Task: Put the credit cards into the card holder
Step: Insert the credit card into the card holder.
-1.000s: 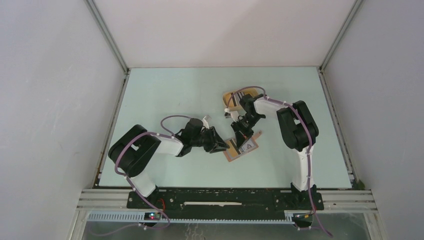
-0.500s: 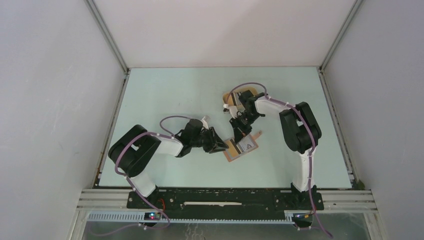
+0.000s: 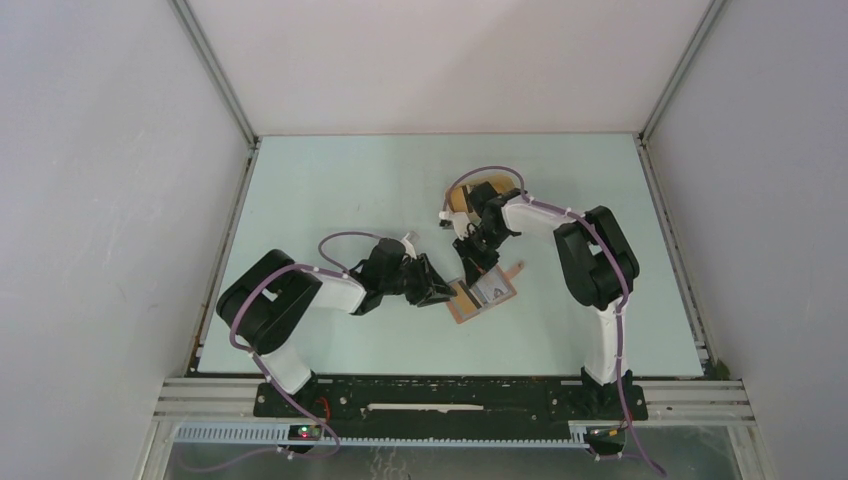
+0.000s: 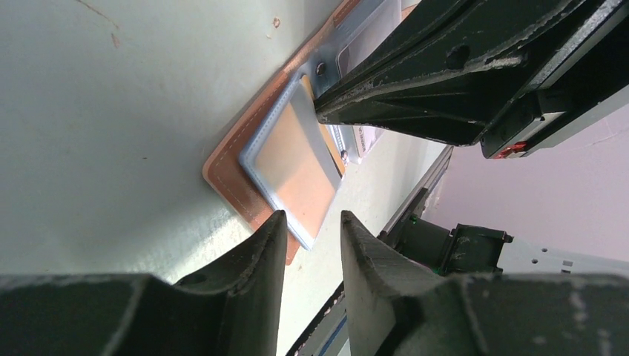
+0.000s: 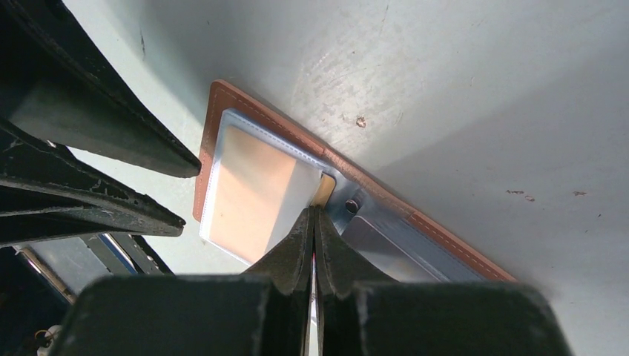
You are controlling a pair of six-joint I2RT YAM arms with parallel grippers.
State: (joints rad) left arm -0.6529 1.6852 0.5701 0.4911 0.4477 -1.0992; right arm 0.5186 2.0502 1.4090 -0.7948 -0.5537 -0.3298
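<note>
The card holder lies open on the table, brown with clear inner pockets. It shows in the left wrist view and the right wrist view. My right gripper is shut and empty. Its tip touches the middle of the card holder, at the edge of a clear pocket. A blue-grey card sits in the other pocket. My left gripper is open at the card holder's left corner, holding nothing. In the top view the right gripper stands over the card holder and the left gripper beside it.
A yellow oval tray lies behind the right wrist, partly hidden by the arm and its cable. The right gripper's black fingers cross the top of the left wrist view. White walls enclose the pale green table.
My right gripper has shifted slightly toward the back over the card holder, still shut. The left arm and the card holder have barely moved.
</note>
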